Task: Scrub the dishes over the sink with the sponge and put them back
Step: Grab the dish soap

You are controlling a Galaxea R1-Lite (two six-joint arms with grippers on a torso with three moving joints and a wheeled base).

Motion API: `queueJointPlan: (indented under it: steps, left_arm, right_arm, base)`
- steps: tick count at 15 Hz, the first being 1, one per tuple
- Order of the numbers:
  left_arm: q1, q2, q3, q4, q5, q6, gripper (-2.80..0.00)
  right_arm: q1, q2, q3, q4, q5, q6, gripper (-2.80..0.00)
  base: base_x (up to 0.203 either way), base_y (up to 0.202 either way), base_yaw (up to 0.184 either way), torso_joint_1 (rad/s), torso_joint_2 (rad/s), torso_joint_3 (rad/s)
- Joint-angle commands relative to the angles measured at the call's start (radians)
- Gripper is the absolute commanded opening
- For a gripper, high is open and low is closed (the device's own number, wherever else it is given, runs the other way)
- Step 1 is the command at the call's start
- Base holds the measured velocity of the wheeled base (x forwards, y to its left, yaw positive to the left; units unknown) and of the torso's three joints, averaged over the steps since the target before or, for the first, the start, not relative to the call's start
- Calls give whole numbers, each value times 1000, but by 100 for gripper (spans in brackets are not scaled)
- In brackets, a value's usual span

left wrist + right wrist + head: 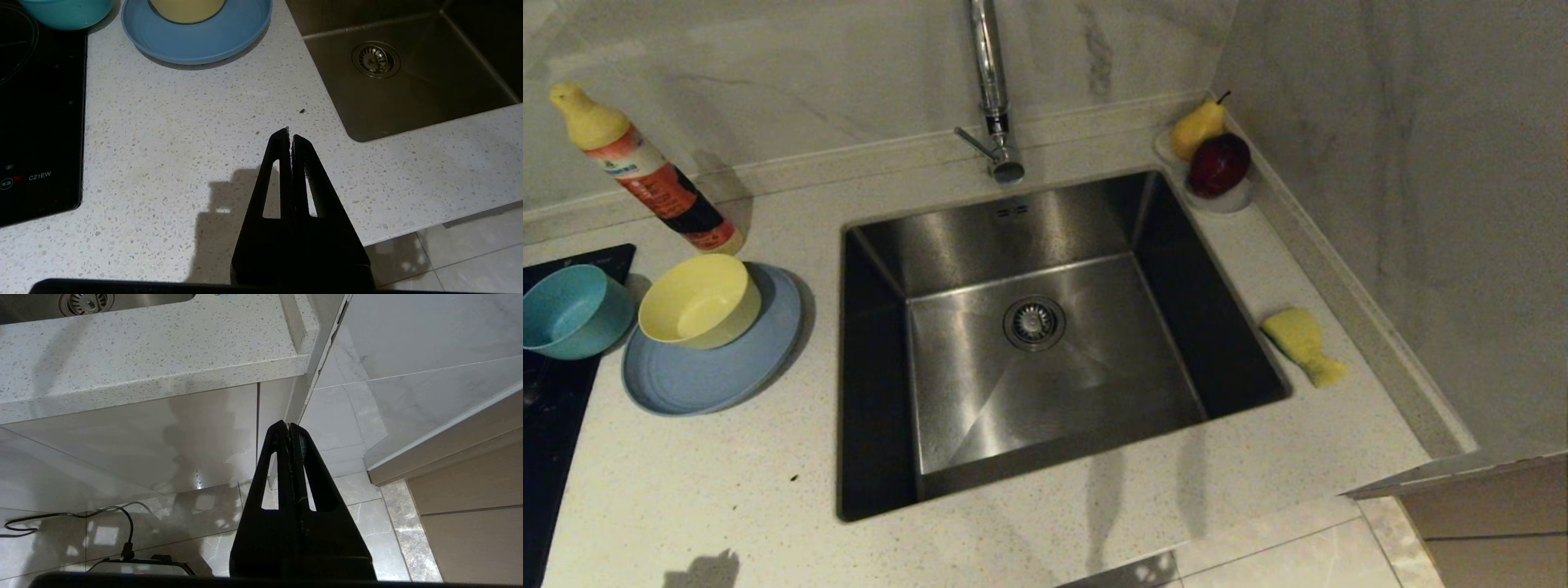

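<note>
The steel sink point(1094, 269) takes up the middle of the counter, its drain strainer point(1034, 322) at the centre. To its left a pale yellow bowl point(698, 298) sits on the light-blue plate point(715, 371), and a teal-blue bowl point(568, 310) stands beside them. A yellow sponge point(1303, 345) lies on the counter right of the sink. Neither gripper shows in the head view. My left gripper point(290, 136) is shut and empty above the counter's front, short of the plate point(196, 38). My right gripper point(289, 424) is shut and empty, above counter height in front of the counter's edge.
A chrome tap point(990, 90) rises behind the sink. A red and yellow detergent bottle point(645, 167) stands at the back left. A black hob point(556, 408) lies at the left edge. A pear point(1196, 126) and a dark red fruit point(1218, 163) sit on a white dish at the back right corner, by the wall.
</note>
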Motion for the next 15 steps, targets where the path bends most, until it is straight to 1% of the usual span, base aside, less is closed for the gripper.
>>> queueJointPlan:
  steps: [1, 10, 12, 15]
  left_arm:
    - [0, 0, 40, -1, -1, 0, -280]
    - [0, 0, 40, -1, 1, 0, -280]
    - [0, 0, 40, 5, -2, 20, -280]
    - [0, -2, 40, -2, -1, 12, -280]
  right_arm:
    - [0, -1, 0, 0, 0, 0, -280]
    - [0, -1, 0, 0, 0, 0, -280]
    - [0, -1, 1, 0, 0, 0, -280]
    - [0, -1, 0, 0, 0, 0, -280]
  base:
    - [0, 0, 0, 0, 0, 0]
    - [0, 0, 0, 0, 0, 0]
    - [0, 0, 0, 0, 0, 0]
    - [0, 0, 0, 0, 0, 0]
